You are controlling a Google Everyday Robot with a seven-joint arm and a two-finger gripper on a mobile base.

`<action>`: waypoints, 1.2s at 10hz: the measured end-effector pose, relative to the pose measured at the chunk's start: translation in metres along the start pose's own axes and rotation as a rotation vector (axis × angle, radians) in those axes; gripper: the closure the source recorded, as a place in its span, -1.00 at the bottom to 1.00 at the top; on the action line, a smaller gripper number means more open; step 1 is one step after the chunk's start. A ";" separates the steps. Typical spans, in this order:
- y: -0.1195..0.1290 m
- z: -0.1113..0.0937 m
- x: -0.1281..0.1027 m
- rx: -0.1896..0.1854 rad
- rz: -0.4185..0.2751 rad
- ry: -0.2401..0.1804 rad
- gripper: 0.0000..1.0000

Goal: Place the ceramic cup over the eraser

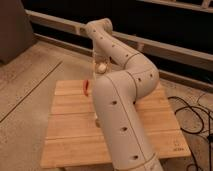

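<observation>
The cream-white ceramic cup [101, 67] hangs in my gripper [100, 62] above the far edge of the wooden table [70, 130]. The gripper reaches down from the wrist at the end of the big white arm [120, 105] and is shut on the cup. The red-orange eraser [86, 87] lies on the table at its far left, below and a little to the left of the cup, apart from it. The arm's lower links hide the middle and right of the table.
Black cables [192, 112] lie on the floor to the right of the table. A low ledge and rail [165, 50] run along the back. Speckled floor [25, 85] lies to the left.
</observation>
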 end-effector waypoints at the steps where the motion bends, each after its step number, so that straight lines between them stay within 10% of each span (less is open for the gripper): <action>1: 0.000 0.000 0.000 0.005 -0.012 -0.006 1.00; 8: -0.009 -0.009 -0.009 0.038 -0.054 -0.035 1.00; 12: -0.002 0.002 -0.018 -0.009 -0.074 -0.026 1.00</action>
